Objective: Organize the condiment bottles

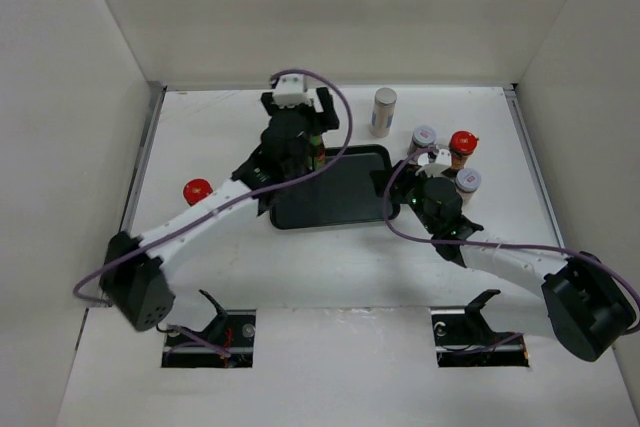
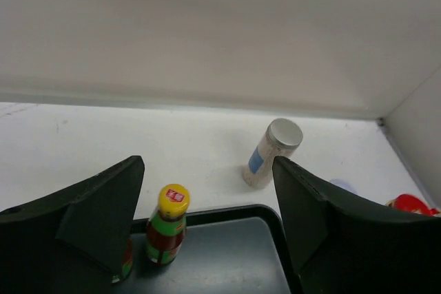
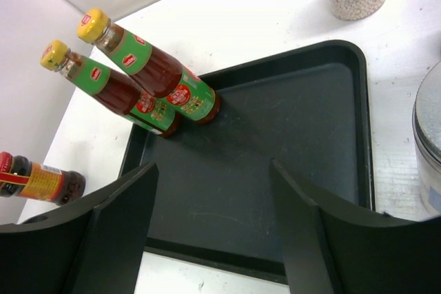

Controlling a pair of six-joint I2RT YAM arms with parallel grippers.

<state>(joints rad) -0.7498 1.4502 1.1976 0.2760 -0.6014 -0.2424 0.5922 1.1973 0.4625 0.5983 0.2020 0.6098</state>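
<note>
Two slim yellow-capped sauce bottles (image 3: 169,77) (image 3: 114,98) stand side by side in the far left corner of the black tray (image 3: 275,129). My left gripper (image 1: 300,112) hangs open above that corner. In its wrist view one sauce bottle (image 2: 165,225) stands free between the fingers, apart from both. The other sauce bottle (image 2: 126,259) is mostly hidden behind the left finger. My right gripper (image 3: 213,170) is open and empty over the tray's right part. One white shaker (image 1: 384,112) stands behind the tray. Two more shakers (image 1: 424,137) (image 1: 467,182) and a red-lidded jar (image 1: 462,144) stand at the right.
Another red-lidded jar (image 1: 197,190) stands on the table left of the tray (image 1: 340,197). White walls close the table in at the back and on both sides. The right-hand jars stand close around my right wrist.
</note>
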